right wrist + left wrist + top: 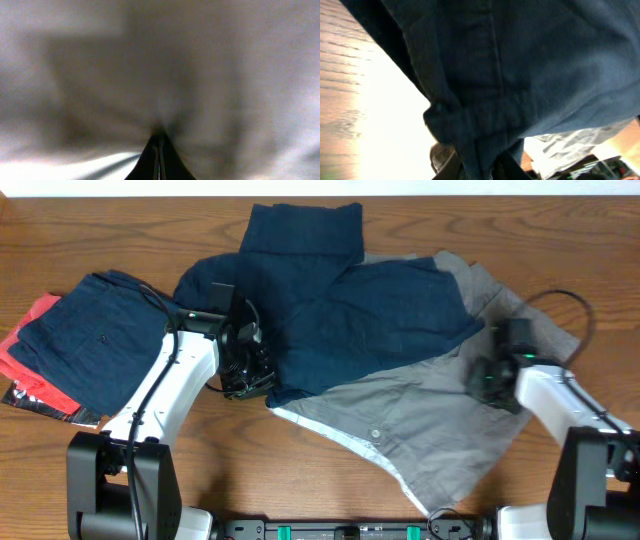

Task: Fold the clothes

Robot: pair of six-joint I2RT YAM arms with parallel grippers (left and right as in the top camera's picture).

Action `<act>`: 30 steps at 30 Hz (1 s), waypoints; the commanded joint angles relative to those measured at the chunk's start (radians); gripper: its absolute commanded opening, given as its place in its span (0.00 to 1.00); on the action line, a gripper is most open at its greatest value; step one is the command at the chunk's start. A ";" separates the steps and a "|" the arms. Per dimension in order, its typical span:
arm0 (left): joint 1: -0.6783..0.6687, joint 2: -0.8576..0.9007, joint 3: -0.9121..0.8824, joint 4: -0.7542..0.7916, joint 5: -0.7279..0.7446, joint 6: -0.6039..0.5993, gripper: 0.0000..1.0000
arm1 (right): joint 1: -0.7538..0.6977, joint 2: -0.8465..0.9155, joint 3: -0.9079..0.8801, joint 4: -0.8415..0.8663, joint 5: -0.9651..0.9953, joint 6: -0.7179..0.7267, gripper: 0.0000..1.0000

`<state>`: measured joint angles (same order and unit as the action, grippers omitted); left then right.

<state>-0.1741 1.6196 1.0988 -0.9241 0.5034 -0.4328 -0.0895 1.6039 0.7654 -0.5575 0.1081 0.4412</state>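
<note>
Dark navy shorts (340, 300) lie spread over a light grey garment (420, 420) in the middle of the table. My left gripper (250, 370) is slightly open at the shorts' lower left hem; in the left wrist view the navy cloth (520, 60) runs down between the fingers (480, 167). My right gripper (487, 380) sits on the grey garment's right side. In the right wrist view its fingers (159, 150) are pressed together with grey cloth (225, 75) bunched at the tips. A folded navy garment (90, 330) lies on a red one (25, 350) at far left.
Bare wooden table (240, 460) shows in front of the clothes and at the back left (120, 230). A black cable (570, 305) loops by the right arm. The table's front edge holds the arm bases (110, 480).
</note>
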 commanded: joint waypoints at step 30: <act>-0.109 -0.005 -0.103 0.058 -0.041 -0.106 0.80 | -0.171 0.026 0.218 -0.311 -0.505 -0.343 0.19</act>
<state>-0.2546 1.6192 1.0386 -0.8974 0.4648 -0.4866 -0.3161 1.6375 1.0283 -0.8822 -0.3199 0.1654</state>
